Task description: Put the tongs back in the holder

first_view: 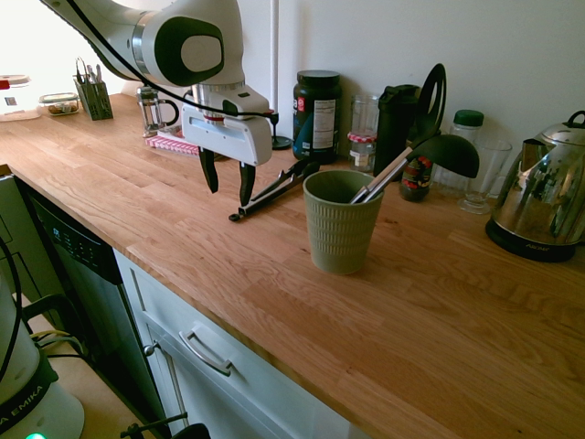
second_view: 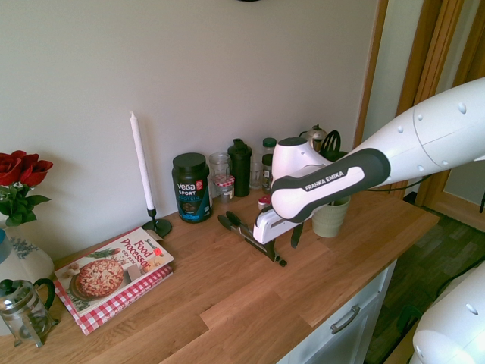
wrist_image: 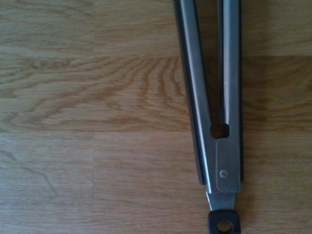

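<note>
- Your gripper (first_view: pixel 230 196) hangs wide open and empty by the tongs (first_view: pixel 272 193), probably to straddle their joined end.
- Your holder (first_view: pixel 340 233) stands upright, right, ready for them.

We had a gap between the protein tub (first_view: pixel 317 116) and the ribbed green cup (first_view: pixel 341 224); the ladle (first_view: pixel 445 155) overhung the cup's wall side.

home kitchen, wood worktop (first_view: pixel 439 293), elec. kettle (first_view: pixel 541 192), cupbds. (first_view: pixel 219 366) w/ handles
</note>
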Robot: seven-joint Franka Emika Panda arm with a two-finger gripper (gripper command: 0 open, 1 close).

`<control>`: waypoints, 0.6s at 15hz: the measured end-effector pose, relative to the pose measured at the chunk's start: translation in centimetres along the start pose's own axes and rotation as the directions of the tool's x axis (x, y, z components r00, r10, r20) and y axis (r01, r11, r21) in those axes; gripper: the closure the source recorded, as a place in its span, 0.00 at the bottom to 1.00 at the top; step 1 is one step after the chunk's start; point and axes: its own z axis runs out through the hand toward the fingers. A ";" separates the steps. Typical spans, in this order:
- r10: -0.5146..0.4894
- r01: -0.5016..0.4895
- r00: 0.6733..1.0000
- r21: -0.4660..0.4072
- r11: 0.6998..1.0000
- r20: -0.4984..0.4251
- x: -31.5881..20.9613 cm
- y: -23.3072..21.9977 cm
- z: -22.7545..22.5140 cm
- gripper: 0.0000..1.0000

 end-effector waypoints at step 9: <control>-0.025 0.027 0.999 0.071 0.997 -0.040 5.4 -8.6 -4.3 0.00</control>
